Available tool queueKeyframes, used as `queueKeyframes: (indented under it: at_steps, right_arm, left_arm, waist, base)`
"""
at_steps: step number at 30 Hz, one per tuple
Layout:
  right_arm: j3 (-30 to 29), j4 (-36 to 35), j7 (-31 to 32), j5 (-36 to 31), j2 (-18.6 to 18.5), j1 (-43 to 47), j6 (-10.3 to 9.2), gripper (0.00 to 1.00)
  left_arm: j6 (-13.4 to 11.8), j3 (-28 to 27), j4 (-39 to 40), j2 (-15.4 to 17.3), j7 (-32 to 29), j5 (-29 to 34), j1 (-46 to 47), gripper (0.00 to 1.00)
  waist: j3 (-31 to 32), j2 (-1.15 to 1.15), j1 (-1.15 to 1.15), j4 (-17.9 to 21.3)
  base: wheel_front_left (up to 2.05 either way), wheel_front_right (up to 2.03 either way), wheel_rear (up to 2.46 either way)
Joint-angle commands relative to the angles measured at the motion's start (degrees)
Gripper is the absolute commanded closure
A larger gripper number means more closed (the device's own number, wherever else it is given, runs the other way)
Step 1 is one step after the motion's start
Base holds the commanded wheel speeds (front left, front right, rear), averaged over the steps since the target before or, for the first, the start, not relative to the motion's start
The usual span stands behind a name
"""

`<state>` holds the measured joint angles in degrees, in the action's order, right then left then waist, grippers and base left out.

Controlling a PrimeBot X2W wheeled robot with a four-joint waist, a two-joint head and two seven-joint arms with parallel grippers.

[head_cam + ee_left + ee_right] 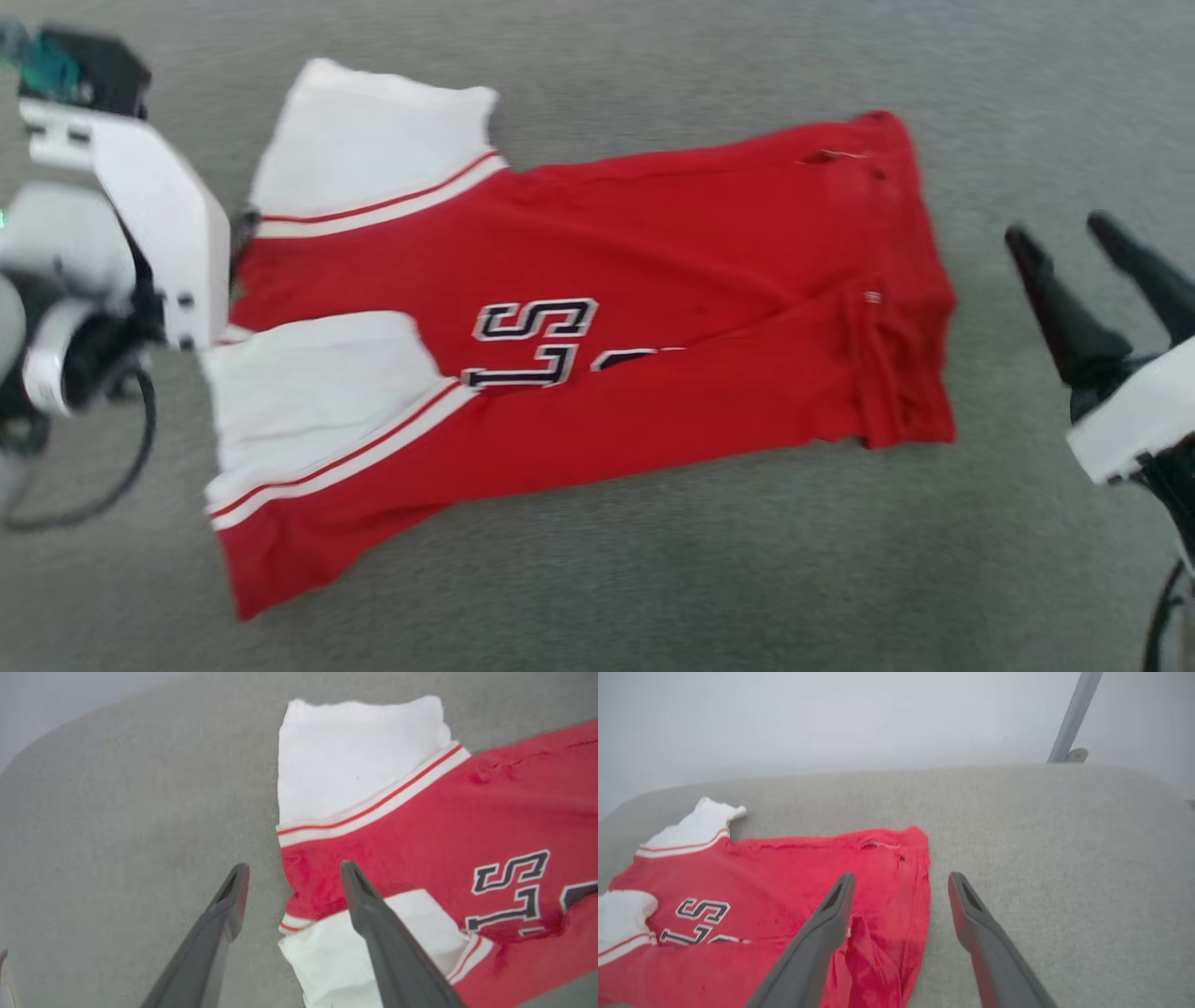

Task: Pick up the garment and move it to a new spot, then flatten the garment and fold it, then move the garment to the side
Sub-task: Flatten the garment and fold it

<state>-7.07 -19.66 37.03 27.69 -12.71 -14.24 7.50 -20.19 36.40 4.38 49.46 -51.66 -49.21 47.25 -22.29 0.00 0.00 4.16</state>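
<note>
The garment [579, 280] lies spread on the grey surface [653, 579], a navy white-edged "S" [534, 319] readable mid-cloth, other letters cut by a fold; left fingers [369, 914] and right fingers [980, 924] gape wide at its ends, holding nothing

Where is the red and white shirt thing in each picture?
Head view: the soft bright-red cloth garment with white end panels lies across the middle, white ends to the left.
Left wrist view: the garment covers the right side, white ends toward the middle.
Right wrist view: the garment lies at the lower left.
Shared landmark: the black-and-white letter S printed on the red cloth.
</note>
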Motion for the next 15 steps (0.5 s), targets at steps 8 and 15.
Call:
queueKeyframes:
  at_steps: [8,15]
  right_arm:
    - [3.7,2.9,-16.6,-4.0,5.7,-3.1,-0.01,0.00]
    - [7.4,6.1,-23.9,-4.2,6.7,-4.7,-0.01,0.00]
  left_arm:
    - [8.7,1.7,-17.5,-3.9,5.4,5.3,11.7,0.00]
    - [11.9,3.0,-33.1,-6.2,7.7,7.5,17.2,0.00]
  waist:
    - [-3.0,0.00,0.00,9.0]
    - [-5.7,0.00,0.00,13.6]
  base:
    - [0.00,0.00,0.00]
    - [0.00,0.00,0.00]
